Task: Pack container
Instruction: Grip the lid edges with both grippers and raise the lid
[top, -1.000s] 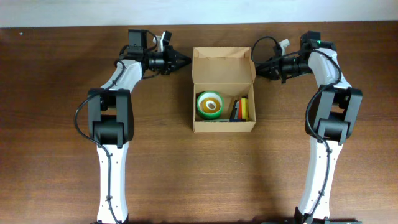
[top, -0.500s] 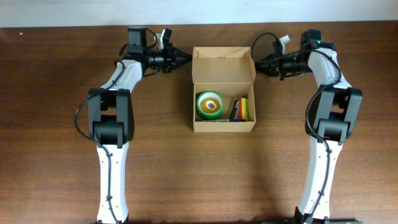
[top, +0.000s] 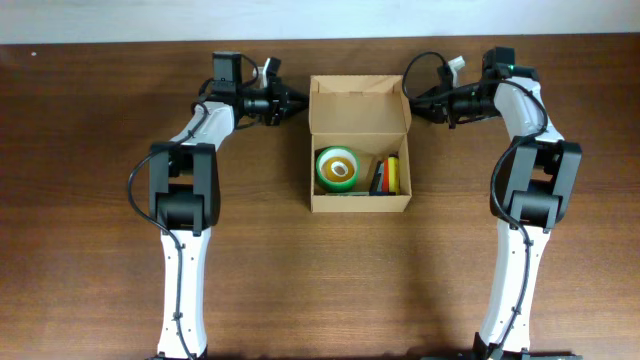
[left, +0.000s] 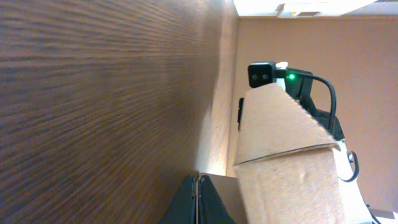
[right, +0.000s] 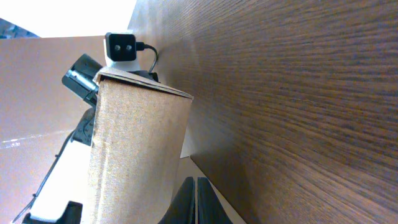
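Note:
The container (top: 360, 200) is a tan cardboard box at the table's middle, its flap lid (top: 358, 108) standing open at the back. Inside are a green and yellow tape roll (top: 338, 168) and several coloured items (top: 390, 176). My left gripper (top: 301, 103) is shut, its tips at the lid's left edge. My right gripper (top: 412, 101) is shut, its tips at the lid's right edge. In the left wrist view the shut fingers (left: 198, 185) meet cardboard (left: 292, 162). In the right wrist view the shut fingers (right: 195, 185) lie beside the box wall (right: 137, 143).
The brown wooden table (top: 320, 280) runs to a pale wall strip along the back edge (top: 320, 20). Both arms reach in from the front on either side of the box.
My left gripper has shifted a little toward the lid's left edge. My right gripper has moved slightly toward the back and stays at the lid's right edge. The box has not moved.

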